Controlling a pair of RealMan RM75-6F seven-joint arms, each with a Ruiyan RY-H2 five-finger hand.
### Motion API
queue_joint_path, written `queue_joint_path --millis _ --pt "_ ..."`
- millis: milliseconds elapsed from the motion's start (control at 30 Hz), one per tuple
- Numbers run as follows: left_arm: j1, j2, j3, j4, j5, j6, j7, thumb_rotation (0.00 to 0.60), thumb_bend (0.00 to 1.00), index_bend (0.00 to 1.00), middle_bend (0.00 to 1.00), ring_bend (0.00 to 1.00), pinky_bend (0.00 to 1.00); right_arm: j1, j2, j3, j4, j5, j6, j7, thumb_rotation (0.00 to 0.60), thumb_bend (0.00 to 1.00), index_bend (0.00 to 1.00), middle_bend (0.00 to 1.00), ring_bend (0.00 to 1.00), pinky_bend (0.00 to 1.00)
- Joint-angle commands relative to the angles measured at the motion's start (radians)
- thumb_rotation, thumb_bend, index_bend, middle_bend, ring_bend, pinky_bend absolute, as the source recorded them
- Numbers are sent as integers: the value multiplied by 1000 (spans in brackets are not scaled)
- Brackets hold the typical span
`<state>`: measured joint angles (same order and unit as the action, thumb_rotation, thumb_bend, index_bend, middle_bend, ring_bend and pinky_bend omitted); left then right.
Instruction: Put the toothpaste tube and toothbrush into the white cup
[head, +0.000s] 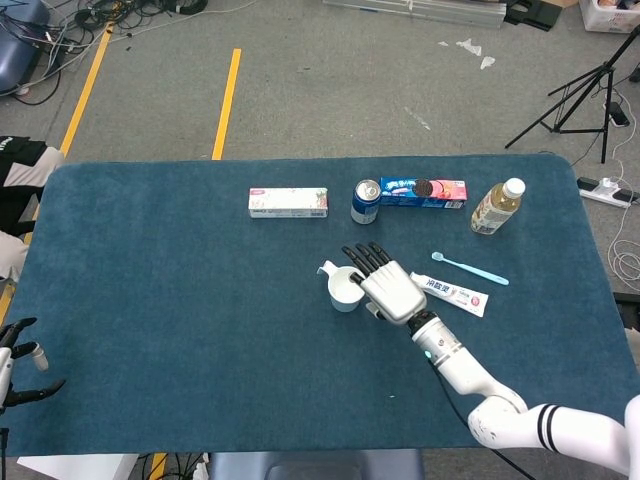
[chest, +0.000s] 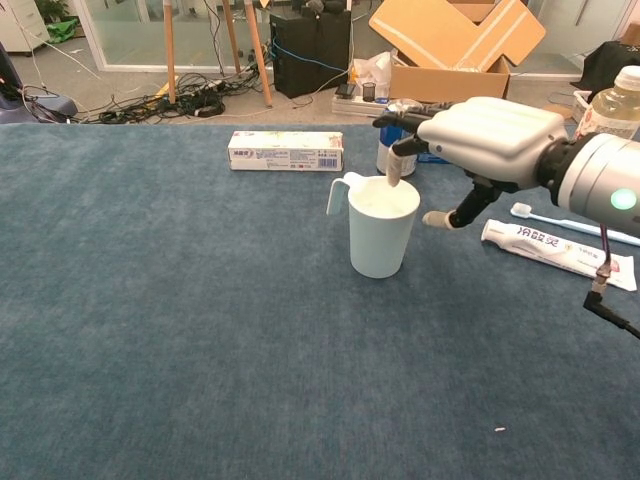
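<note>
**Right hand over the cup, both items still on the cloth**

Blue cloth covers your table (head: 150, 260), with workshop floor, cables and a cardboard box beyond it. Your right hand (head: 392, 293) hovers palm down with its fingers (chest: 398, 152) spread and extended over the rim of the white cup (chest: 380, 237). It holds nothing, and whether a fingertip brushes the rim cannot be told. You probably have it there to steady or line up the cup, though that is only a guess.

Behind the palm, toward the wrist, the toothpaste tube (chest: 556, 252) lies flat. Just beyond it lies the toothbrush (head: 470, 266). Neither is in the cup yet.

Your left hand (head: 22, 358) waits well apart at the table's near corner, fingers apart and empty.
</note>
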<state>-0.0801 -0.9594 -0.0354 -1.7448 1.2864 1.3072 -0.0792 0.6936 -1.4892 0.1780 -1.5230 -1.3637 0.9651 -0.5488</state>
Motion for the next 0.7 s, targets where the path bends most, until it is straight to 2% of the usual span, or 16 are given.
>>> queue_joint_path --millis 33,300,700 --pt "0 0 -1 1 -1 -1 -2 600 0 618 152 115 128 11 -16 -3 17 13 -8 -1 600 210 379 0 0 112" --pt "1 3 -3 2 -4 -2 -10 600 0 619 152 115 129 34 -60 -14 64 31 -19 1 600 218 407 0 0 112" --pt "3 8 -5 4 -4 -2 -23 600 0 619 152 115 131 49 -91 -32 106 35 -14 13 600 303 469 0 0 112"
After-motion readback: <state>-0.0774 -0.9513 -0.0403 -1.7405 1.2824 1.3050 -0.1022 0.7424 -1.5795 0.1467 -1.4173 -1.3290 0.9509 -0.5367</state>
